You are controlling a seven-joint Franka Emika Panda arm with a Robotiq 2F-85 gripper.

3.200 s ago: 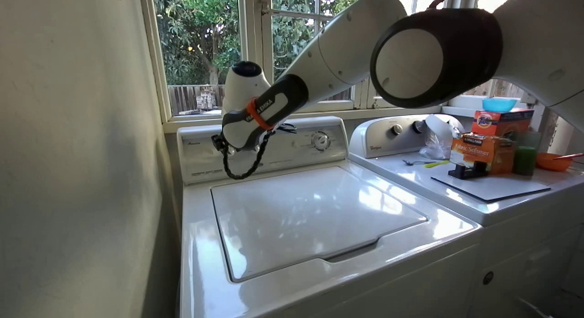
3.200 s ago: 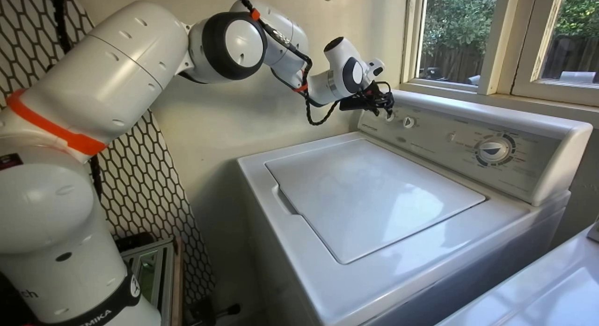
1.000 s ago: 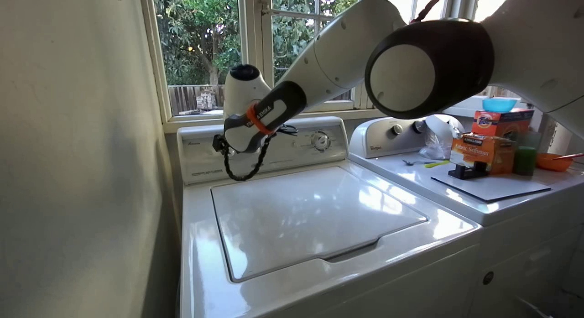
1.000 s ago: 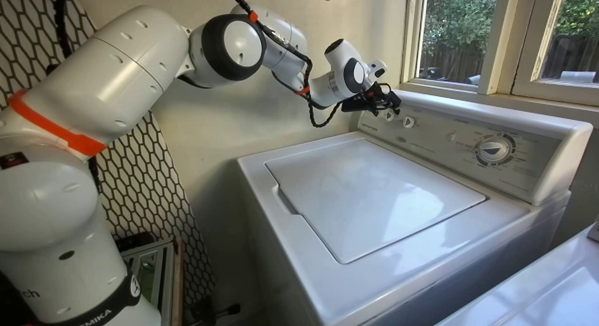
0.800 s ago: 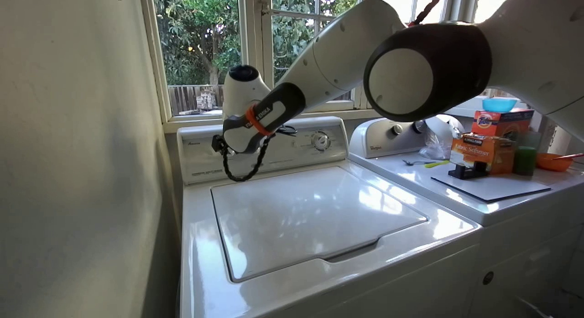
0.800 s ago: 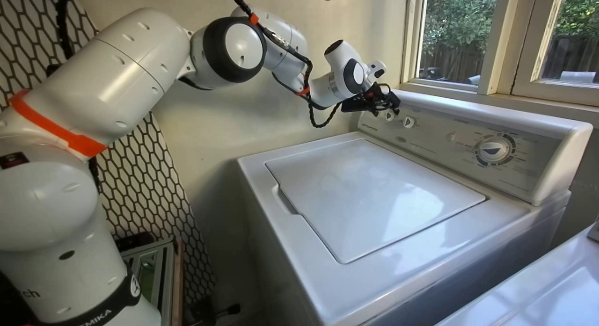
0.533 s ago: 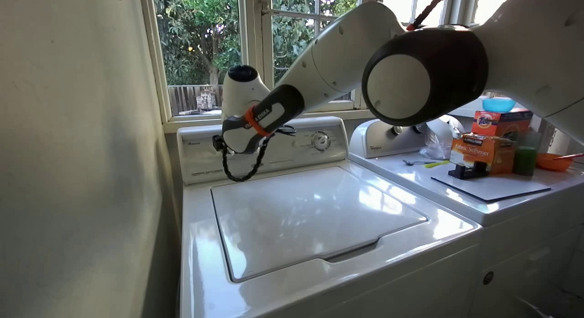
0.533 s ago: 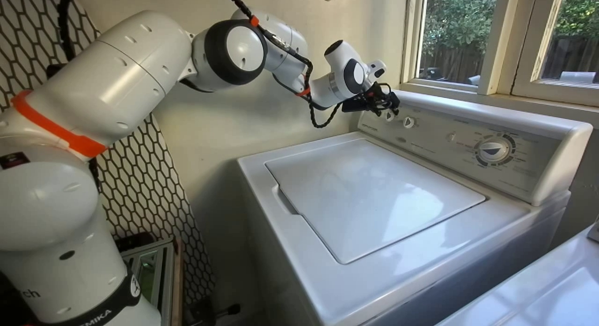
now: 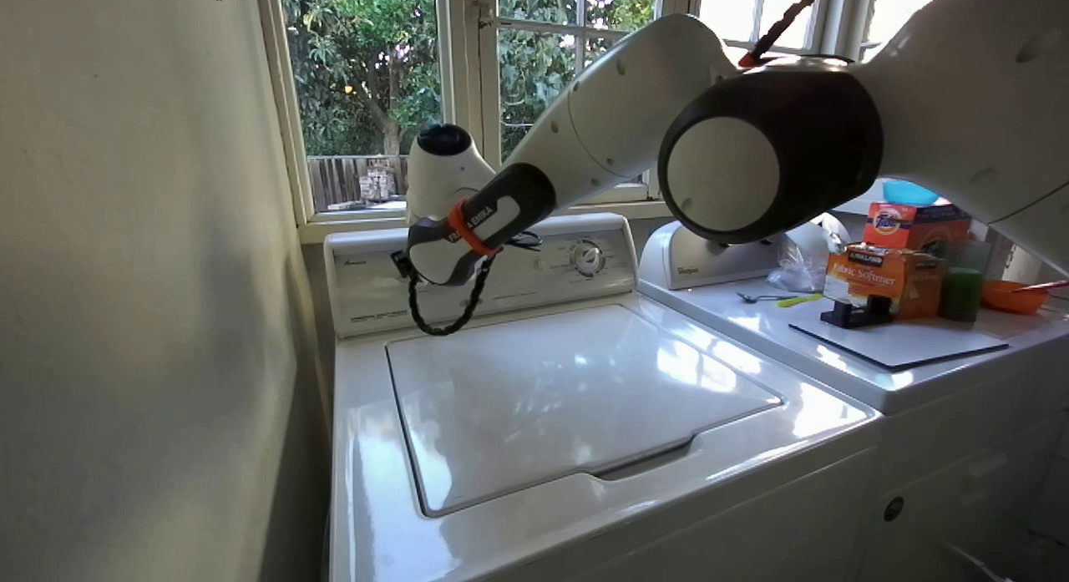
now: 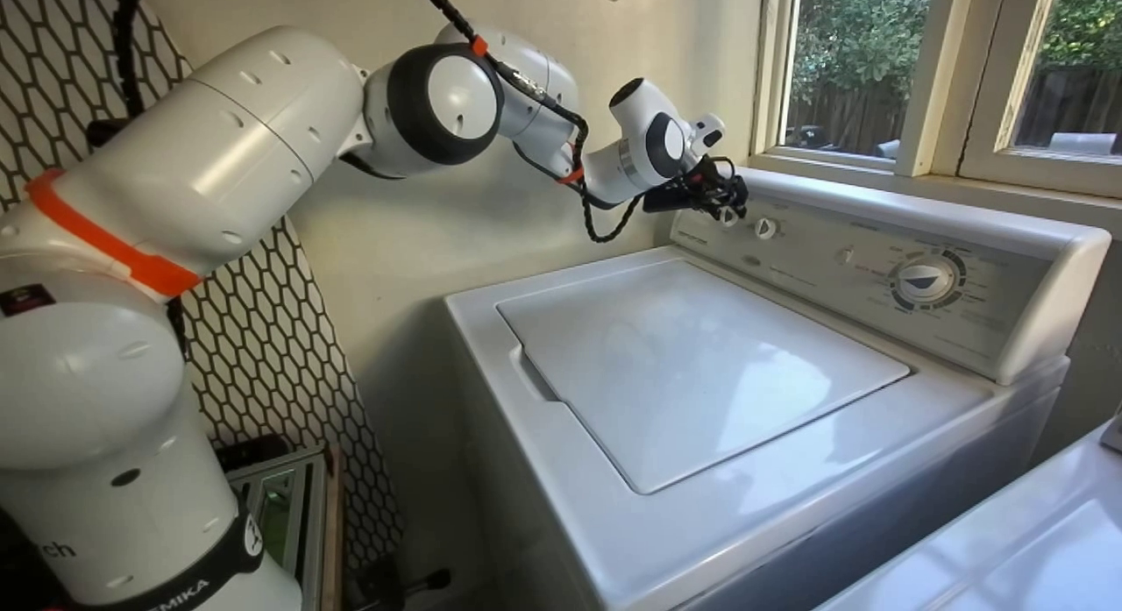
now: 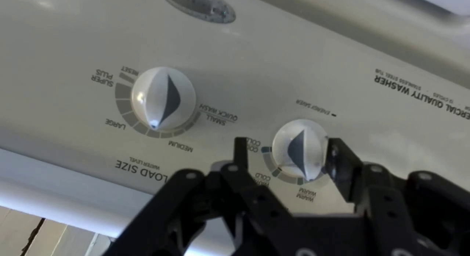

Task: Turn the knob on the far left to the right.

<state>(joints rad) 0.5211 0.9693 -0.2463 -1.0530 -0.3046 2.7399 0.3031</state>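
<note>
I'm standing in what is looking like a home laundry room. A white washer point(image 9: 576, 398), its panel point(image 11: 235, 76) reading "LOAD SIZE" and "WARM", is sitting beside a Whirlpool machine point(image 9: 952, 423). Near them an orange Tide box point(image 9: 919, 225) and a Kirkland Fabric Softener box point(image 9: 877, 278) are standing, while windows point(image 9: 466, 81) are showing leafy trees point(image 9: 359, 73) and a wooden fence point(image 9: 338, 178).

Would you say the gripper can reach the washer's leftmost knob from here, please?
Likely yes: in the wrist view, the open gripper seems to straddle the temperature knob, nothing visibly blocking it.
</note>
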